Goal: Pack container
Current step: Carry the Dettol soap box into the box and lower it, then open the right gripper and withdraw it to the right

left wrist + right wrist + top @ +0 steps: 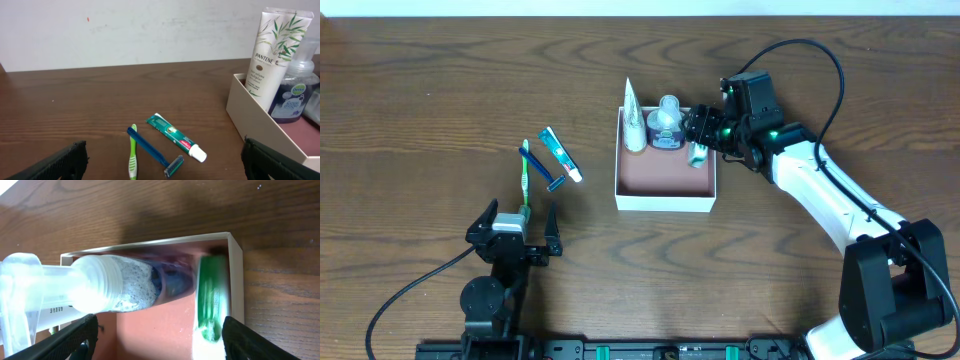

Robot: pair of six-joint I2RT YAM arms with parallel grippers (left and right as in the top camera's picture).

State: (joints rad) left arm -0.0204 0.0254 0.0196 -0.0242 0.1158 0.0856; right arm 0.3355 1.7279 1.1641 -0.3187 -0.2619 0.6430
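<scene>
At table (440, 80) centre: container (665, 203), holding tube (634, 125), pump bottle (667, 122) and green item (698, 154) by its right wall. Right pincer (700, 135) above, jaws wide, gripping nothing; best lifted straight up, clear of the bottle. Left pincer (518, 222) wide, empty, near toothbrush (526, 175), razor (542, 170), toothpaste (560, 155).

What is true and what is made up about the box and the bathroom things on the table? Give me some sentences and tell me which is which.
1. The pump bottle stands inside the box. True.
2. The toothbrush is packed in the box. False: it lies on the table, outside the box.
3. The left gripper holds the razor. False: it is open and empty, and the razor lies on the table.
4. The toothpaste lies outside the box. True.
</scene>
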